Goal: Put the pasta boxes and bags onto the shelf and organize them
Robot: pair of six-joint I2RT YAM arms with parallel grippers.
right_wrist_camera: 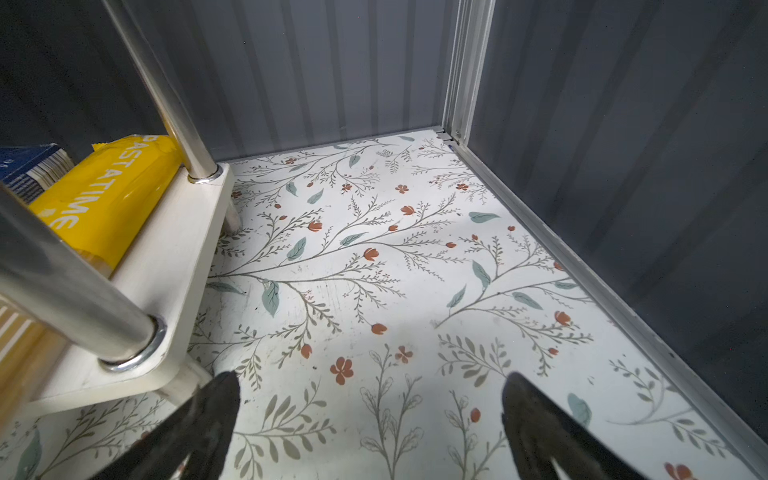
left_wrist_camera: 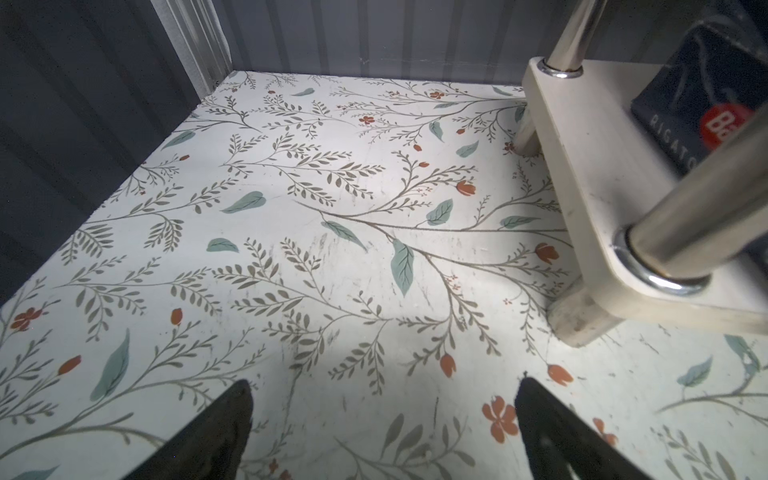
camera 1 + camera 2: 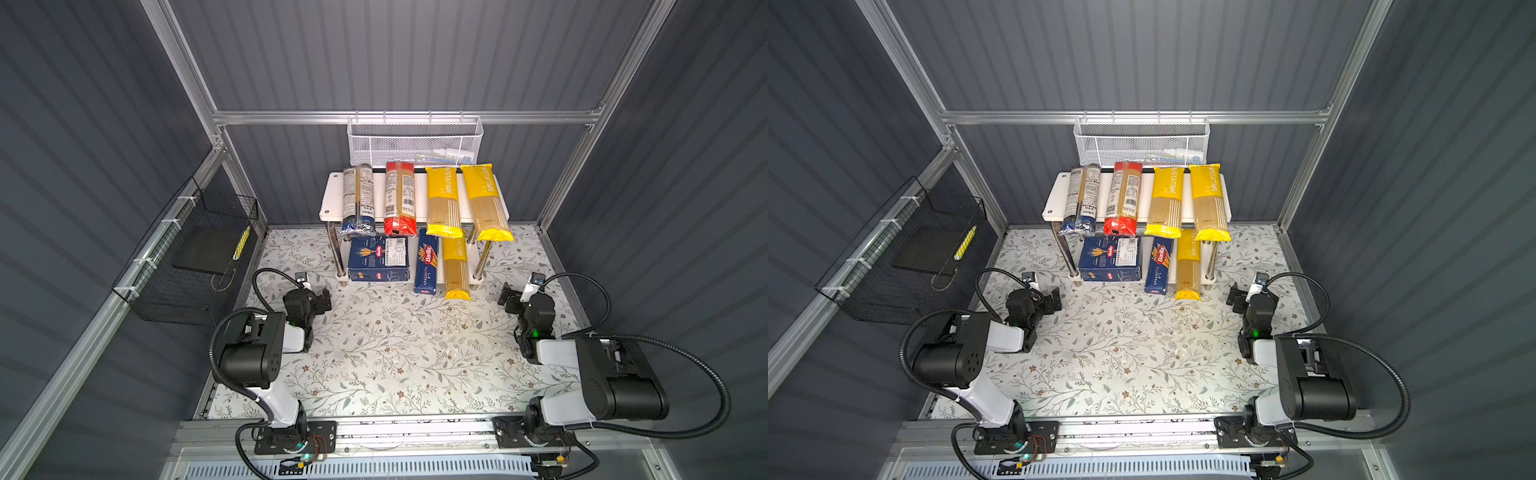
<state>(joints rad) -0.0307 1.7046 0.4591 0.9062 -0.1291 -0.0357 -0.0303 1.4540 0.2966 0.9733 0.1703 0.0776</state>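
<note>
—Both hands, state?

—Open. On the left hand (image 2: 382, 415) the jaws stand wide with nothing between them, low over the tabletop (image 3: 374, 353). The right hand (image 1: 372, 399) is the same: spread, empty. In both top views they sit at 8 and 4 o'clock off the shelf (image 3: 332, 193), near its front feet, touching nothing.

—Stock?

—All seven on the shelf, at 12 o'clock of the tabletop. Top board, 9 to 3: dark blue-black bag (image 3: 357, 199), red-ended bag (image 3: 400, 199), yellow PASTATIME bag (image 3: 444, 201), second yellow bag (image 3: 486, 203), slightly skewed. Lower board: wide Barilla box (image 3: 378, 257), slim SPAGHETTI box (image 3: 428, 262), third yellow bag (image 3: 456, 268). The top bags, the slim box and the third bag overhang the front edge toward 6.

—Done?

—Close, my read. Only tidying is left: nudge the overhangers toward 12.

—Handling?

—The bags are probably light and stiff lengthwise, but the strands are brittle and the film is slick. Pinch across the narrow width at mid-length, gently; an end grip would lever and snap pasta. The boxes are light, stiff cardboard and will dent if squeezed. Take the slim one across its narrow faces, or just push its 6 o'clock end.
</note>
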